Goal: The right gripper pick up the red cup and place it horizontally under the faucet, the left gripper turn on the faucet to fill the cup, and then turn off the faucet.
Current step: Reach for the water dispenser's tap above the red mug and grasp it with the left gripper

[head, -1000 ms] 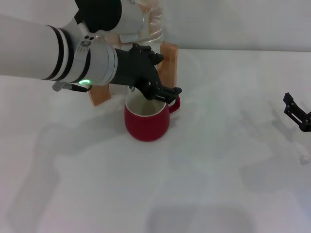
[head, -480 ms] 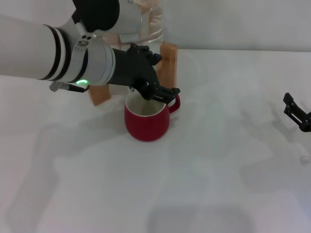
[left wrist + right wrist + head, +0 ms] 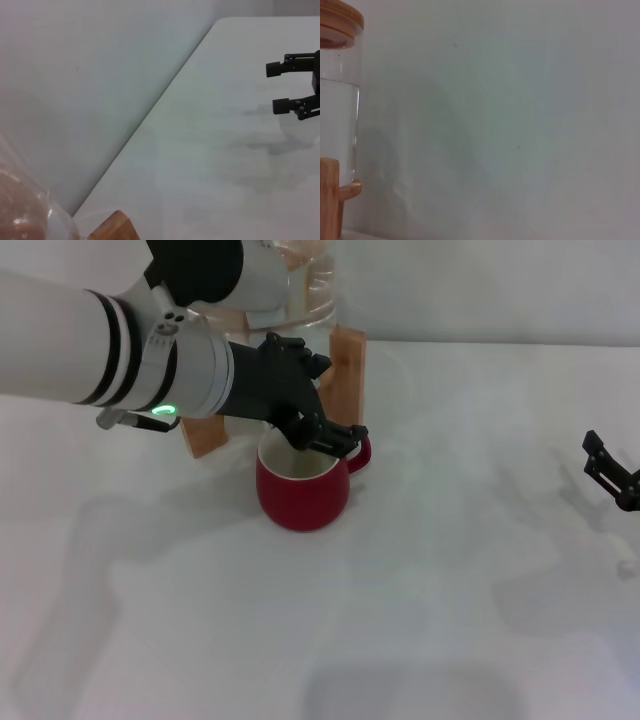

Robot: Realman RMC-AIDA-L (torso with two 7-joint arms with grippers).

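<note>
The red cup stands upright on the white table, right in front of the wooden stand, its cream inside showing and its handle pointing to the right. My left gripper, a black claw on the arm with the green light, reaches in from the left and hangs just over the cup's rim at the stand's front. It hides the faucet. My right gripper waits far off at the table's right edge; the left wrist view shows this right gripper open and holding nothing.
The clear water jug sits in the stand behind the cup; the right wrist view shows the jug with its wooden lid and the stand. A pale wall runs behind the table.
My left gripper has shifted slightly to the left above the cup's rim. The cup and the right gripper have not moved.
</note>
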